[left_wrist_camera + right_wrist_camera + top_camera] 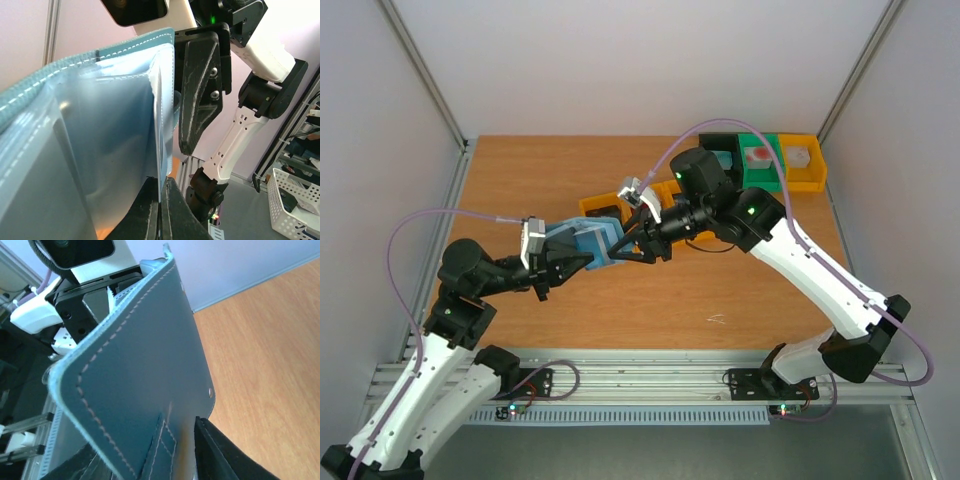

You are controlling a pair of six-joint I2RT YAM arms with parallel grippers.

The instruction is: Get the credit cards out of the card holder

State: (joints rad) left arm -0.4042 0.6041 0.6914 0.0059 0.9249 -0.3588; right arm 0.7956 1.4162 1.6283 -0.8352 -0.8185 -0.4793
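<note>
The left fingers (588, 262) were clamped and the right fingers (621, 250) were closing on the card holder (582, 240), held over the desk (700, 300).

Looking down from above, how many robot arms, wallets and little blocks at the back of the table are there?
Robot arms: 2, left arm and right arm
Wallets: 1, the blue wallet held up between them
Blocks: 3, teal block, red-white block, grey block
Total: 6
</note>
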